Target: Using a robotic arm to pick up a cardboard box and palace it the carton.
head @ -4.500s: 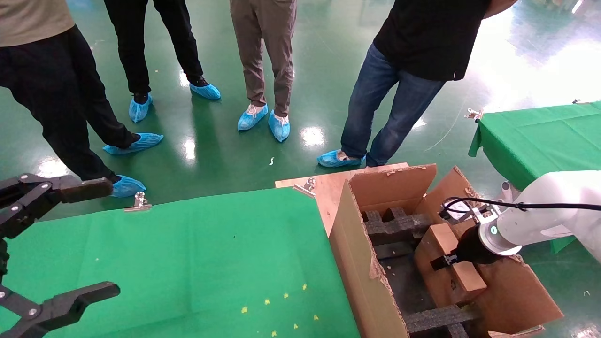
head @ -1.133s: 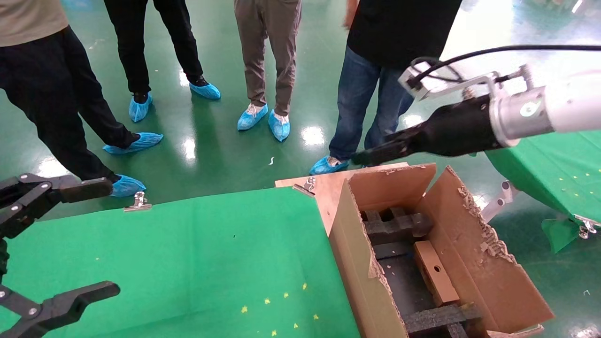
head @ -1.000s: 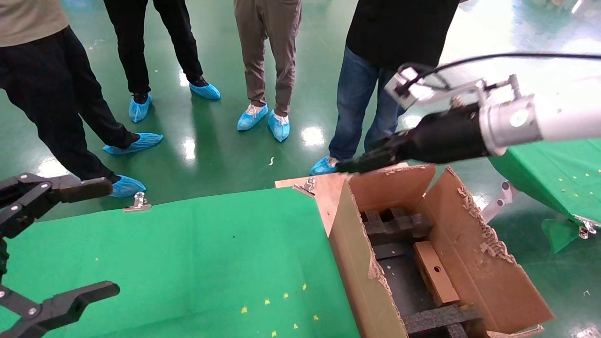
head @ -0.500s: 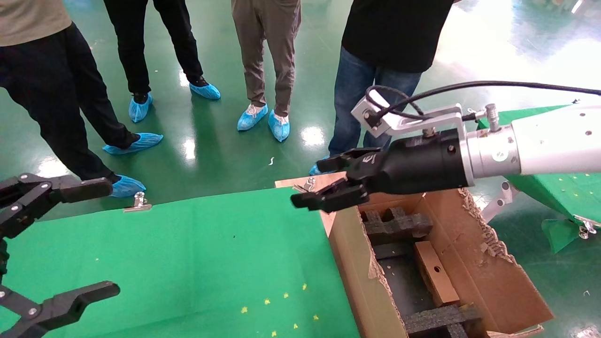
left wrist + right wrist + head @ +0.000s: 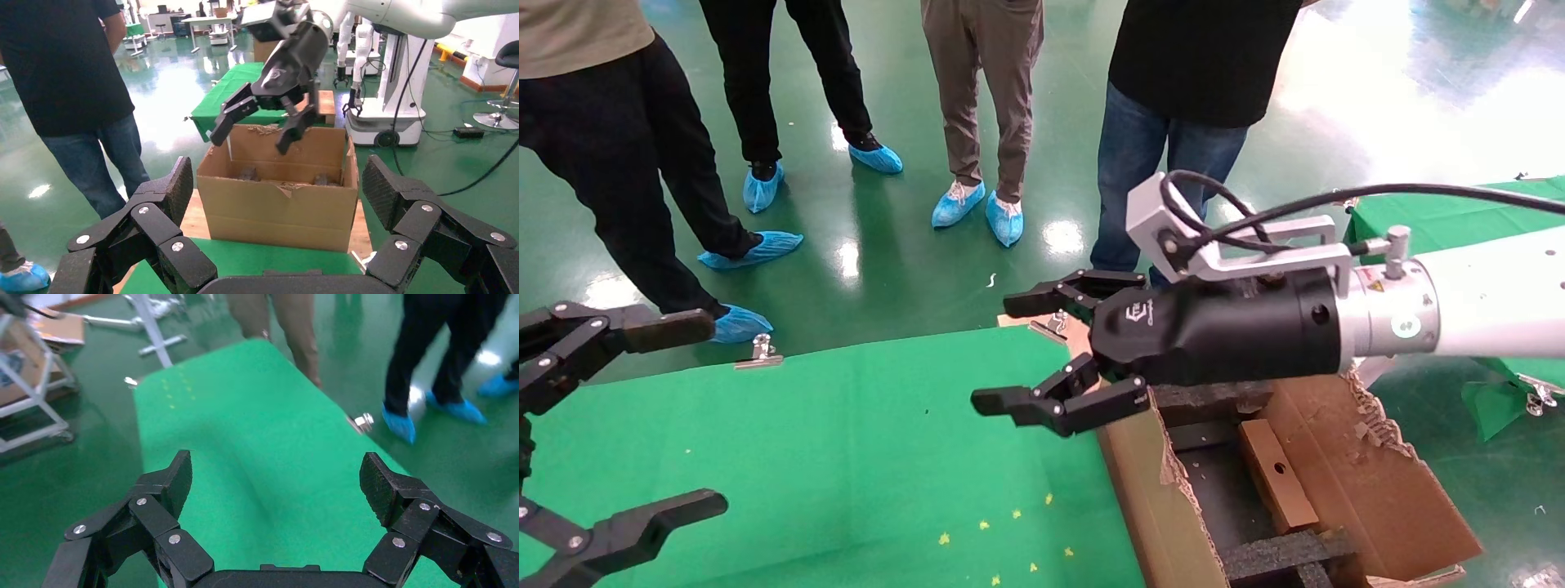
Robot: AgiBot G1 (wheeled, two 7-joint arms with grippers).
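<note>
The cardboard box point(image 5: 1277, 474) lay inside the carton point(image 5: 1385, 498), standing on a long edge against the right-hand wall, its holed side facing up and black foam inserts point(image 5: 1283, 555) ahead of and behind it. Nothing was touching it. The right gripper point(image 5: 1034, 353), on the robotic arm point(image 5: 1491, 306), was out of the carton and above its rear left corner, reaching over the edge of the green table point(image 5: 846, 457); its fingers were spread wide and carried nothing. The right wrist view confirmed this: both black fingers point(image 5: 162, 490) framed only green cloth and floor, with no cardboard between them. The left gripper point(image 5: 621, 416) was parked at the near left of the table, fingers likewise wide apart and empty; its wrist camera looked across at the carton's front wall point(image 5: 278, 211) with the right gripper hanging above it point(image 5: 263, 119). Several onlookers in blue shoe covers point(image 5: 1001, 220) stood on the floor beyond the table. Judgement: the placing step appeared done, since the box sat in the carton and was released; the step in hand read as the retreat of the right arm away from the carton. If another box is to follow, none was visible on the table in these views, so the next move would call for locating one first. Otherwise the arm need only clear the ragged flap point(image 5: 1369, 416) without catching its cable point(image 5: 1336, 200) and settle at rest.
</note>
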